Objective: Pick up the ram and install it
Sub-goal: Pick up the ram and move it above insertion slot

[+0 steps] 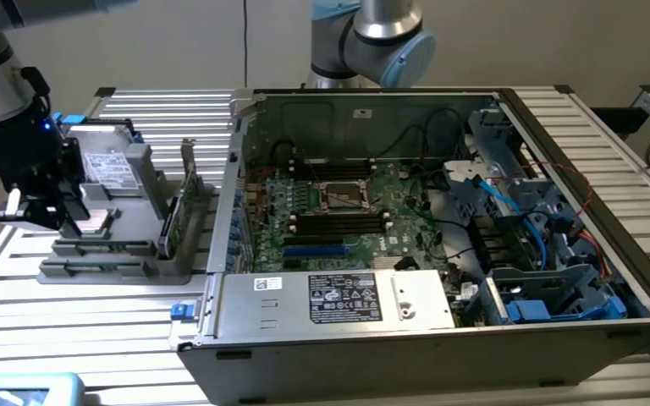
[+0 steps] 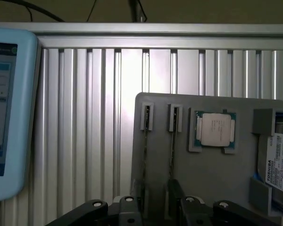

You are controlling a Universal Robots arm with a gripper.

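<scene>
Robot gripper (image 2: 156,202), jaws part open and holding nothing, hangs over a grey tray (image 2: 207,174) beside an open computer case (image 1: 438,220). The ram (image 2: 145,150) stands on edge in a tray slot (a second stick sits just beside it). It looks light, thin, stiff and fragile, best pinched across its flat faces, midway along the top edge.

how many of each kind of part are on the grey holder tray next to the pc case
ram sticks: 2
processor chip: 1
hard drive: 1
upright card: 1
total on the grey holder tray: 5
</scene>
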